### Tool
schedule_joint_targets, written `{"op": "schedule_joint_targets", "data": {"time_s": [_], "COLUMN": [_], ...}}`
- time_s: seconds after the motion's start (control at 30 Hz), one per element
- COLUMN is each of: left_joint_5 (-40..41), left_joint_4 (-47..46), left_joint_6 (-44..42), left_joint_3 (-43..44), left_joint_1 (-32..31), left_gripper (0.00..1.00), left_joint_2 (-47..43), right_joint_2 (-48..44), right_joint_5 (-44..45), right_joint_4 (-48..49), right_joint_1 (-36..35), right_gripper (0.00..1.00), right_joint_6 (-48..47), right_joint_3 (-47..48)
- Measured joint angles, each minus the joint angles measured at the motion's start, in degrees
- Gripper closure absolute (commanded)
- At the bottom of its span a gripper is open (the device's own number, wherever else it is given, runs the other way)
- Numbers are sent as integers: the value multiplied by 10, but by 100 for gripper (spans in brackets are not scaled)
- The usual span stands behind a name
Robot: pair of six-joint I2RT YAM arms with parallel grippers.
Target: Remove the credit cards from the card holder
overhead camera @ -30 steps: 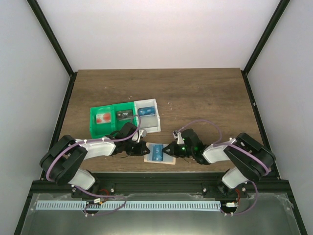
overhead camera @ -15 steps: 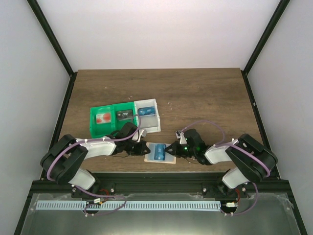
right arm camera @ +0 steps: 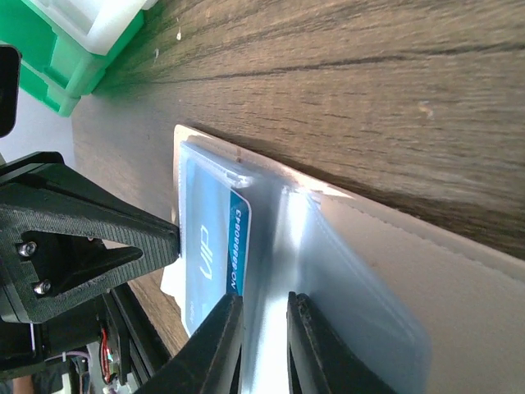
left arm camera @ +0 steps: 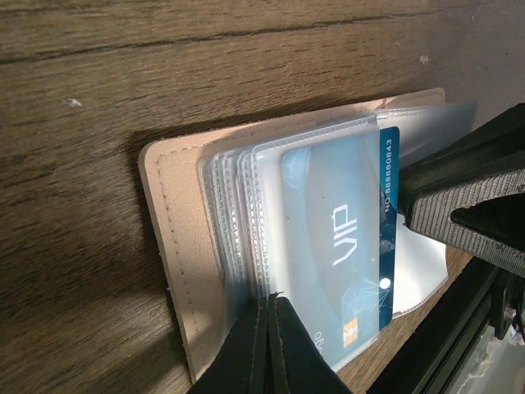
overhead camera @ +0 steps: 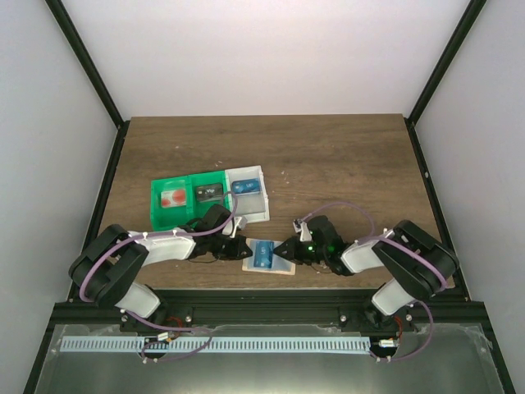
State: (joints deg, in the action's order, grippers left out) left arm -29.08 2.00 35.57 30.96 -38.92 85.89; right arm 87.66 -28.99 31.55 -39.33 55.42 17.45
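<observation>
The tan card holder [overhead camera: 283, 269] lies open near the table's front edge, between my two grippers. Its clear sleeves are fanned out, and a blue credit card [left arm camera: 387, 189] marked VIP sticks partly out of one of them. My left gripper [left arm camera: 271, 302] is shut, its tip pressing on the sleeves' stitched edge at the card holder's [left arm camera: 168, 230] left side. My right gripper [right arm camera: 264, 300] stands slightly open over a clear sleeve, just right of the blue card [right arm camera: 236, 238]. From above, the left gripper [overhead camera: 244, 249] and right gripper [overhead camera: 284, 249] flank the blue card [overhead camera: 263, 254].
A green compartment tray [overhead camera: 157, 215] sits behind the left arm, with a pale red-circled card [overhead camera: 172, 197] and a dark card [overhead camera: 207, 194] in it. A white box [overhead camera: 261, 205] holding something blue adjoins it. The table's front rail is just below the card holder.
The right gripper backed off slightly to the right, then returned to the card holder's right side. The left arm and the card holder have stayed put.
</observation>
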Motion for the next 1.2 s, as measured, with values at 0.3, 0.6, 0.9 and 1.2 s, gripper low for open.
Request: {"op": "schedule_joint_targets", "data": {"time_s": [0.3, 0.6, 0.9, 1.2], "left_joint_5": [0, 0, 0, 0], "left_joint_4": [0, -3, -4, -7], "left_joint_6": [0, 2, 2, 2], "left_joint_3": [0, -2, -2, -5], "left_joint_1": [0, -1, -1, -1], "left_gripper": [100, 100, 100, 100], "left_joint_2": [0, 0, 0, -2], "right_joint_2": [35, 54, 60, 31], "right_joint_5": [-21, -31, -39, -33], "right_joint_4": [23, 45, 57, 54], "right_joint_1": [2, 2, 2, 9], "right_gripper": [84, 87, 99, 99], "right_joint_6": [5, 11, 15, 14], "right_joint_3": [19, 24, 25, 10]}}
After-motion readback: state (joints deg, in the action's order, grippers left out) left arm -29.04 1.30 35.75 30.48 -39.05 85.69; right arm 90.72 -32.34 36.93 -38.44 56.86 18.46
